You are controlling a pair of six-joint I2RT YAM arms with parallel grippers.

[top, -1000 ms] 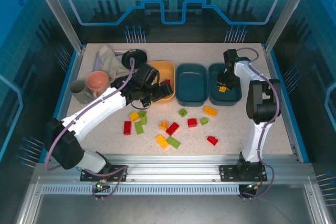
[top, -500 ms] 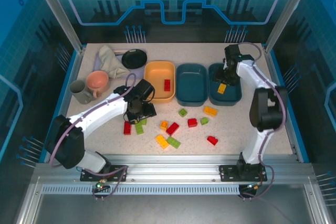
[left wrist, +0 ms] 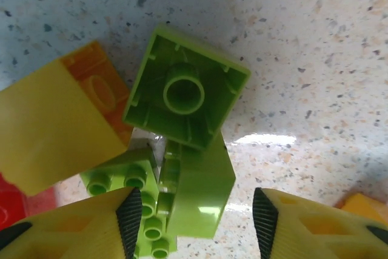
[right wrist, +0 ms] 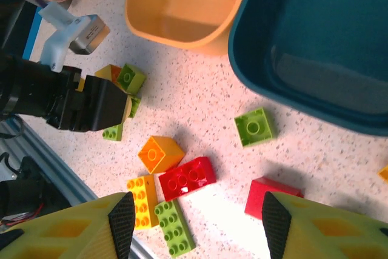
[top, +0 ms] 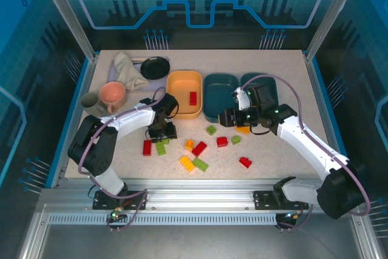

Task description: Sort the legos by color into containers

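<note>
My left gripper [top: 161,131] is low over a cluster of bricks, open, its pads [left wrist: 128,222] either side of a lime brick lying on its side [left wrist: 200,192]. An upturned lime brick [left wrist: 185,95], a studded lime brick [left wrist: 130,204] and a yellow brick [left wrist: 57,125] crowd around it. My right gripper [top: 233,117] hovers open and empty in front of the middle teal tray [top: 215,89], above loose bricks: lime [right wrist: 254,127], orange [right wrist: 160,153], red [right wrist: 187,178]. The light orange tray [top: 182,86] holds one red brick [top: 193,97]. My right arm partly covers the right teal tray [top: 250,81].
More bricks lie across the near half of the table: red [top: 147,147], yellow [top: 187,163], lime [top: 200,164], red [top: 245,162]. At the back left stand a pink cup [top: 113,95], a grey cup [top: 92,105], a cloth [top: 126,68] and a black dish [top: 155,67].
My left gripper left the orange tray, with a red brick now inside, and dropped onto the lime cluster. My right gripper swung from the right teal tray forward and left over the loose bricks.
</note>
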